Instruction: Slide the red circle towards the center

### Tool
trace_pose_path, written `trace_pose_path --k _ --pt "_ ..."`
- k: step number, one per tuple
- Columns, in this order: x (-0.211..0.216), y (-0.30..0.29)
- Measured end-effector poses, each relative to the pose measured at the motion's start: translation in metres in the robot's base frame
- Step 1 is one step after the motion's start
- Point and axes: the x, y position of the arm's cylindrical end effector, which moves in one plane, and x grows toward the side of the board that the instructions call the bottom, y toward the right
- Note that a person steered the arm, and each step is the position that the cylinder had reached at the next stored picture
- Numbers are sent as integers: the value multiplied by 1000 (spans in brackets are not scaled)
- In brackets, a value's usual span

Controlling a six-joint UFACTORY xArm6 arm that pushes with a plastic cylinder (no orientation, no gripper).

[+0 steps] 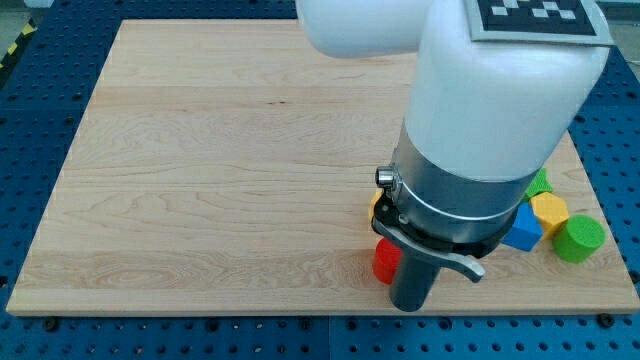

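My tip (412, 303) sits near the view's bottom edge of the wooden board (220, 170), right of centre – it's a bare rod, no fingers, so nothing to open, close or grip. The red circle (386, 262) stands touching or just beside the tip on its left side; can't tell which, as the rod's housing hides part of it. An orange block (376, 204) peeks out just above the red one, mostly hidden, shape unclear. Further to the view's right, a cluster near the board's right edge – blue block (523, 228), yellow block (549, 211), green cylinder (579, 239), another green block (540, 182) behind them. The white arm (490, 90) covers the view's upper right.
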Motion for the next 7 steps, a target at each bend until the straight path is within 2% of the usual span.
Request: trace_pose_path --k 2,4,6,7 --pt "-14 0" --pt "-56 -40" --pt "-122 -80" --pt "-109 -80"
